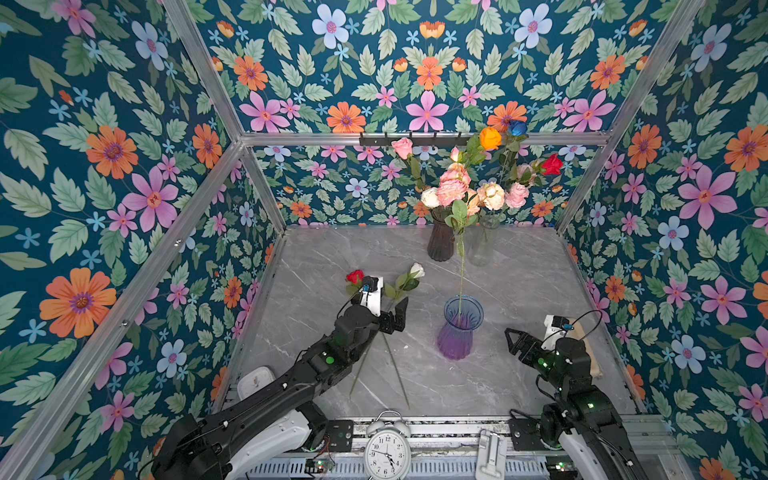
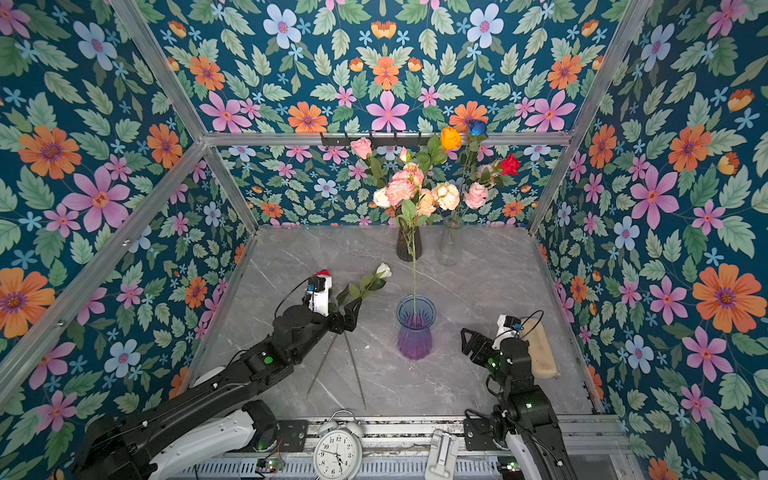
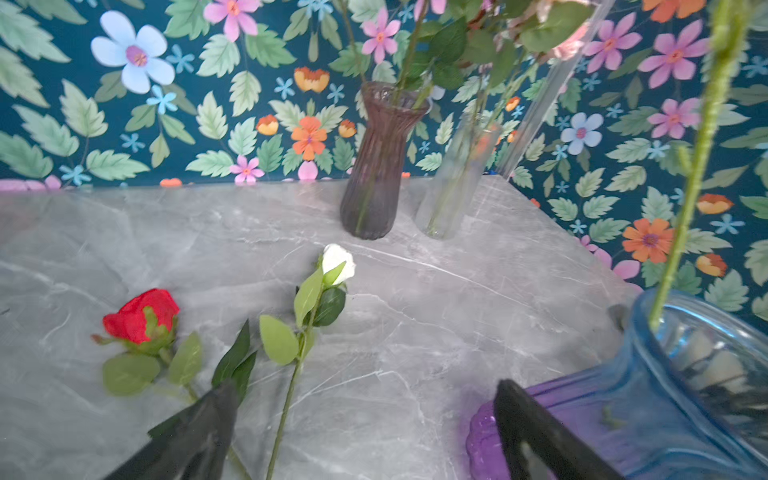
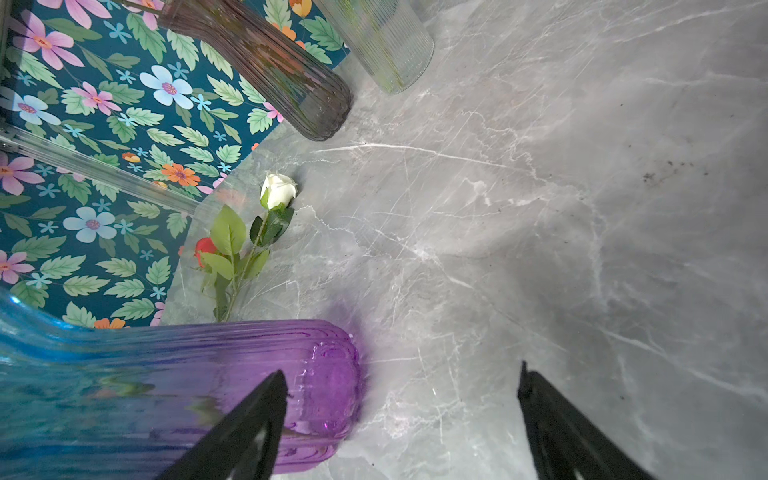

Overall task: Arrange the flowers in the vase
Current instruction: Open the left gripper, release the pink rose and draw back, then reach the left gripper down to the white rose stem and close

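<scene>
Standing on the bench, the vase holds 1 long-stemmed pink flower. Just left of it the left claw, spread and empty, hovers over the stems of the white rose and red rose, which lie flat. To the vase's right, the right claw gapes empty.

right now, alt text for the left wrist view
The open left gripper hangs above a red rose and a white rose lying on the grey table, near a blue-purple vase holding one stem. A dark vase and a clear vase stand behind.
</scene>
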`<state>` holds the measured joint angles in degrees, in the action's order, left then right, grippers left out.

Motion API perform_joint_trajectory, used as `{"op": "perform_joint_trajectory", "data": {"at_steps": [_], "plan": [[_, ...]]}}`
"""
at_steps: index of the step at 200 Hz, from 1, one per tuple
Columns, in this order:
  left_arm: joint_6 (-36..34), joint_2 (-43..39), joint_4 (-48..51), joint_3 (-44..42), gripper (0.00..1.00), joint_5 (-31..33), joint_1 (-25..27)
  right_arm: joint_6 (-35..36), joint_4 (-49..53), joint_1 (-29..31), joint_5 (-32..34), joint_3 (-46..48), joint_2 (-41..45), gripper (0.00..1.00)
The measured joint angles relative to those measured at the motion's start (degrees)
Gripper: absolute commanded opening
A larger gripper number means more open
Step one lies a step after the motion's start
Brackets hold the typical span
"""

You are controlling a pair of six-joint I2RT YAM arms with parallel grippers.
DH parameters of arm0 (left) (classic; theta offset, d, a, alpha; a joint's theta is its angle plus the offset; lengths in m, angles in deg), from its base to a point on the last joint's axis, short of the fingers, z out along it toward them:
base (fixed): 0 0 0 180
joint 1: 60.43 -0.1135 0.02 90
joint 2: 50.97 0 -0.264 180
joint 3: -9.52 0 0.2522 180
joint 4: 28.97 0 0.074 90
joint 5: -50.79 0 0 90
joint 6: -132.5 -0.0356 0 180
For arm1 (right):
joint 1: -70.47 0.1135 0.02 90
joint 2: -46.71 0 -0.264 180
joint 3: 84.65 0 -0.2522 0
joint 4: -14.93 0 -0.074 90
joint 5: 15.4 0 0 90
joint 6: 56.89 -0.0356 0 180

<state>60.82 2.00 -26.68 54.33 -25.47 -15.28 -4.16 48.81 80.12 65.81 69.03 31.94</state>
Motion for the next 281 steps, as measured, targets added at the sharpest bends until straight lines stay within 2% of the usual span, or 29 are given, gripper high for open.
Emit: {"op": "perform_joint_trajectory", "data": {"at_steps": [29, 69, 97, 113, 136, 162, 175, 198, 217, 237, 260, 281], "plan": [[2.32, -0.37, 2.91, -1.51, 0.99, -2.25, -4.20, 0.00, 0.00, 0.00, 0.00, 0.04, 0.92, 0.88], [4.98, 1.33, 4.68, -2.25, 0.84, -7.23, -10.88, 0.00, 0.04, 0.00, 0.00, 0.11, 1.42, 0.88], [7.69, 7.08, 5.51, -2.19, 0.76, -12.52, -16.90, -0.02, 0.76, -0.02, 0.02, 0.11, 1.57, 0.88], [8.94, 10.32, 5.53, -2.47, 0.71, -14.69, -18.56, -0.02, 1.07, 0.00, 0.02, 0.13, 1.60, 0.88], [10.05, 14.58, 4.42, -3.43, 0.67, -18.45, -19.69, -0.02, 1.16, -0.02, 0.04, 0.13, 1.70, 0.88], [11.43, 18.60, 1.79, -4.26, 0.53, -20.81, -21.09, -0.02, 1.18, -0.02, 0.04, 0.13, 1.70, 0.88], [12.02, 20.39, 0.04, -4.72, 0.52, -22.45, -21.81, -0.02, 1.16, 0.00, 0.04, 0.13, 1.70, 0.88], [13.44, 23.19, -2.73, -5.09, 0.42, -25.31, -23.04, -0.02, 1.18, 0.00, 0.04, 0.13, 1.68, 0.88], [14.51, 25.00, -4.68, -4.98, 0.41, -27.15, -23.87, -0.02, 1.16, 0.00, 0.07, 0.13, 1.70, 0.88], [14.69, 26.40, -5.73, -4.31, 0.32, -28.85, -24.24, -0.02, 1.18, 0.00, 0.07, 0.13, 1.70, 0.88], [12.81, 27.78, -3.69, 0.04, 0.34, -29.88, -22.56, -0.02, 1.18, 0.00, 0.07, 0.13, 1.70, 0.88], [8.57, 29.27, 0.87, 6.88, 0.36, -26.45, -17.53, -0.02, 1.16, 0.00, 0.07, 0.15, 1.66, 0.88]]}}
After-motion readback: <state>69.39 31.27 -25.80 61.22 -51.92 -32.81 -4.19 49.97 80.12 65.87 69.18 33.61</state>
